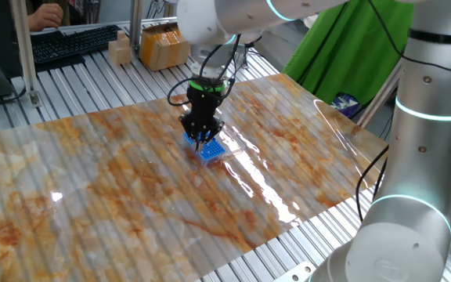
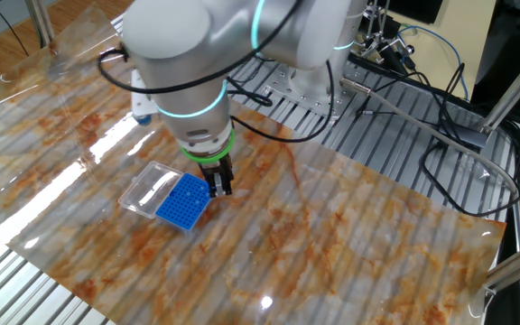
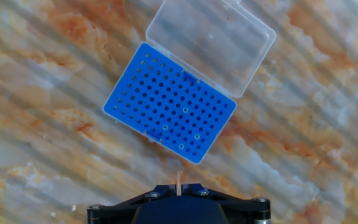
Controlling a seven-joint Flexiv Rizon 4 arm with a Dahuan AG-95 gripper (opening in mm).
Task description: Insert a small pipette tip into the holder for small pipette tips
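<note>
The holder for small pipette tips (image 3: 170, 112) is a bright-blue rack with a grid of small holes, lying on the marbled sheet with its clear lid (image 3: 211, 42) flipped open behind it. A few holes show pale tips inside. My gripper (image 3: 179, 185) is shut on a small pipette tip (image 3: 179, 179), a thin pale sliver poking out between the jaws. It hangs just short of the rack's near corner. In one fixed view the gripper (image 1: 203, 139) hovers right above the rack (image 1: 211, 150). From the other fixed view the gripper (image 2: 219, 188) sits at the rack's (image 2: 181, 201) right edge.
The marbled plastic sheet (image 1: 116, 180) covers a ribbed metal table. Cardboard boxes (image 1: 163, 45) and a keyboard (image 1: 73, 41) stand at the far edge. Cables (image 2: 422, 99) trail over the table by the arm's base, and a green cloth (image 1: 343, 47) hangs at the back.
</note>
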